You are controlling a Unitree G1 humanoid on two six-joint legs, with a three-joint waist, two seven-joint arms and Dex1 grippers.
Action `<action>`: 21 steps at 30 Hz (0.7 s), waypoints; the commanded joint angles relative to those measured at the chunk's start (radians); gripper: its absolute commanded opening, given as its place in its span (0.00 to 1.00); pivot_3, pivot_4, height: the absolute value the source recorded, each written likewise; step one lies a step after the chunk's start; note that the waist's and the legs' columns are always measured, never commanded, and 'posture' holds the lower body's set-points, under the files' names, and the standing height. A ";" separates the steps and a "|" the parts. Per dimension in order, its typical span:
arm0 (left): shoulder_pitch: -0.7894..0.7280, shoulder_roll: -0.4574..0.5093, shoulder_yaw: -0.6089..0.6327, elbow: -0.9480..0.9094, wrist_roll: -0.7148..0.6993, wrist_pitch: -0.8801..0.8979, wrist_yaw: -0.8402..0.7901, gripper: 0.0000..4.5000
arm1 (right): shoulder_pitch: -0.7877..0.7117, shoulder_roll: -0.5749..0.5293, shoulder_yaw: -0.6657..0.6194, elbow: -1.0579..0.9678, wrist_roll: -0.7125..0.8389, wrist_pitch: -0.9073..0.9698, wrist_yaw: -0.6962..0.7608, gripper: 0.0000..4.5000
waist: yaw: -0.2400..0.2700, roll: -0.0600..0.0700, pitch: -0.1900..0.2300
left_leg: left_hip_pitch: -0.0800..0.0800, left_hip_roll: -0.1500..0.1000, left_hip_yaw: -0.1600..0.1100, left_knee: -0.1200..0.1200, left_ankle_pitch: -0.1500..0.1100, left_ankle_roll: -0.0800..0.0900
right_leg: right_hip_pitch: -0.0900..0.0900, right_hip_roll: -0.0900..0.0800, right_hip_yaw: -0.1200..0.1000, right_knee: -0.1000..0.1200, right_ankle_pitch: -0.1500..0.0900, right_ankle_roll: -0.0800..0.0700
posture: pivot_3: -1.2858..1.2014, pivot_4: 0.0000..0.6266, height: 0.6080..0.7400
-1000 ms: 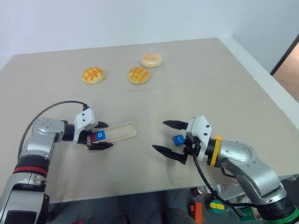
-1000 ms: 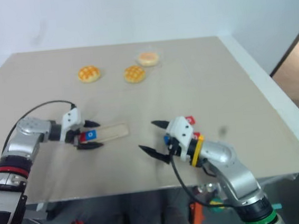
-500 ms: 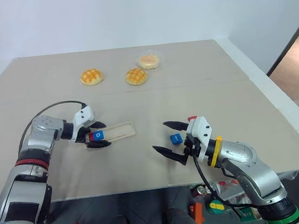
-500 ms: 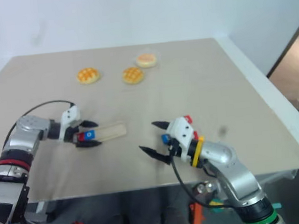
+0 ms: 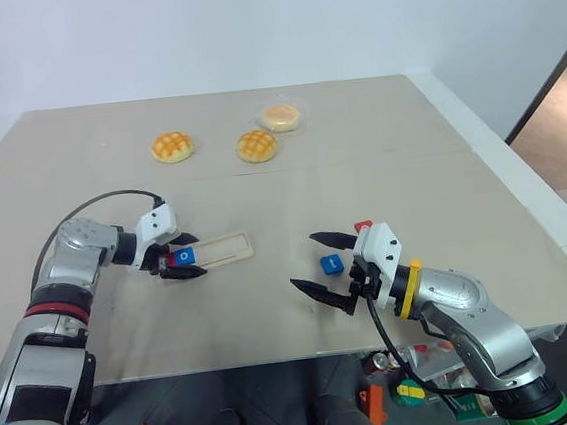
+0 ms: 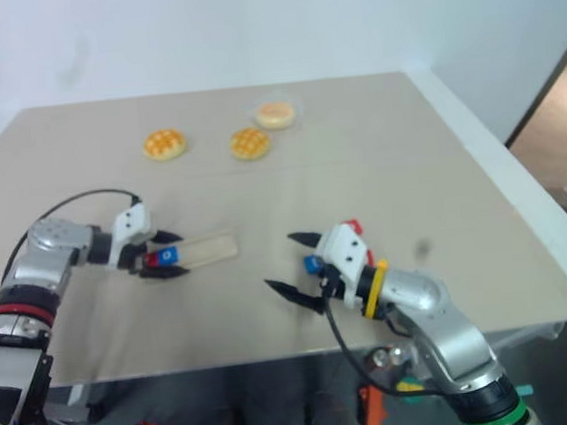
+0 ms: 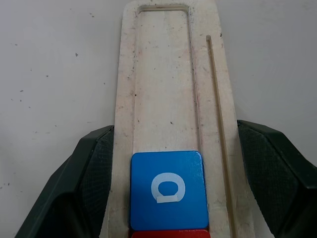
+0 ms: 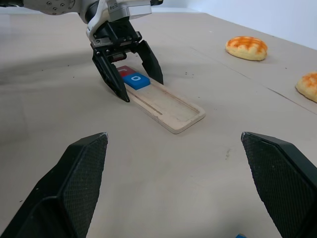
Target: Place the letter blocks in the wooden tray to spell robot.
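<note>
The wooden tray [image 5: 215, 251] lies near the table's [image 5: 379, 163] left front part, its long axis running left to right. It is pale wood with a shallow slot. At its left end sit a red block [image 8: 123, 71] and a blue block [image 7: 167, 188] printed with a white "o". The left gripper [image 5: 178, 258] is clamped on the tray's sides. The right gripper [image 5: 327, 266] stands spread wide near the front edge, beside a loose blue block [image 5: 331, 264].

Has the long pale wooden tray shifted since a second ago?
No. The long pale wooden tray sits the same against the middle round golden bun; only the camera shifted.
</note>
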 commanded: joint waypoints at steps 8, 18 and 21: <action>0.111 -0.044 -0.081 -0.449 0.058 0.173 0.068 0.71 | -0.054 -0.013 -0.037 -0.022 0.026 0.013 0.017 1.00 | 0.009 0.000 0.000 | -0.001 -0.002 -0.001 0.000 0.000 0.000 | 0.000 -0.002 0.000 0.000 -0.002 0.001 | 0.52 0.24 1.00; 0.129 -0.111 -0.207 -0.735 0.119 0.444 0.129 0.71 | -0.051 -0.022 -0.048 -0.008 0.019 0.011 0.020 1.00 | 0.009 0.000 0.000 | -0.003 -0.005 -0.001 0.000 0.000 0.000 | 0.000 -0.004 0.001 0.000 -0.003 0.004 | 0.52 0.24 1.00; 0.125 -0.122 -0.234 -0.737 0.127 0.460 0.139 0.71 | -0.048 -0.019 -0.046 -0.005 0.014 0.009 0.018 1.00 | 0.005 0.000 0.000 | -0.002 -0.005 -0.002 0.000 0.000 0.000 | 0.000 -0.004 0.001 0.000 -0.003 0.004 | 0.52 0.24 1.00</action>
